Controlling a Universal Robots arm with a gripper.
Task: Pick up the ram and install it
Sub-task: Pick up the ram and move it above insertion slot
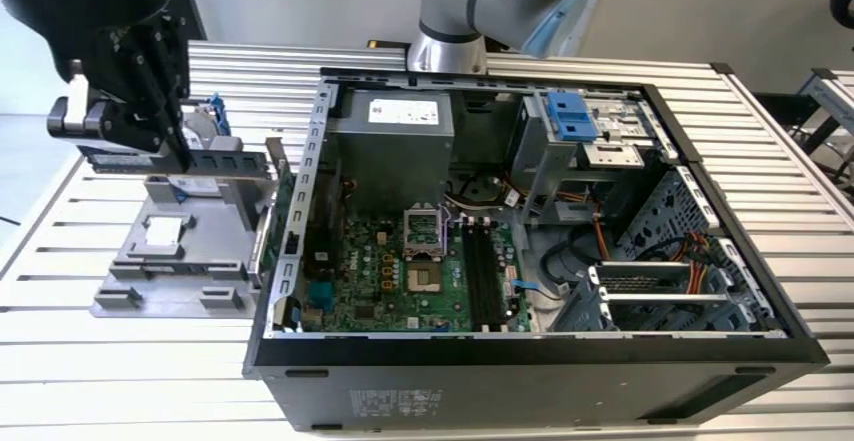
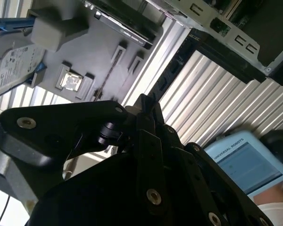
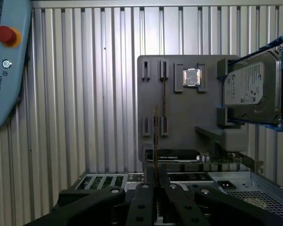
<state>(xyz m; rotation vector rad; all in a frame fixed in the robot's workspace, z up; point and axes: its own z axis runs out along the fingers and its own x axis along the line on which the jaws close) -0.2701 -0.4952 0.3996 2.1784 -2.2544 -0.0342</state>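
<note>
1. In the upper left of the exterior view, the black gripper [image 1: 171, 149] hangs fingers-down over the grey holder tray [image 1: 160, 261]. Its body runs up out of the frame.
2. Its fingers are pressed together on the ram [image 1: 224, 164], which lies level just under the fingertips. In the first wrist view the ram [image 3: 155, 134] shows edge-on as a thin line rising from between the gripper's [image 3: 155, 170] fingers. Whether it touches the tray's posts cannot be told.
3. Just behind the ram, the hard drive [image 1: 200, 121] lies flat in its blue frame, close to the fingers.
4. Bare table slats [image 1: 120, 381] show left of and below the tray. The tray's right edge sits just beside the left wall of the open computer case [image 1: 534, 361].
5. Inside the case, the green motherboard [image 1: 380, 276] lies uncovered, with dark memory slots [image 1: 487, 271] along its right side.
6. At top centre, the arm's base column [image 1: 451, 31] stands behind the case.
7. On the right, a metal drive cage [image 1: 667, 291] and cables crowd the case.
</note>
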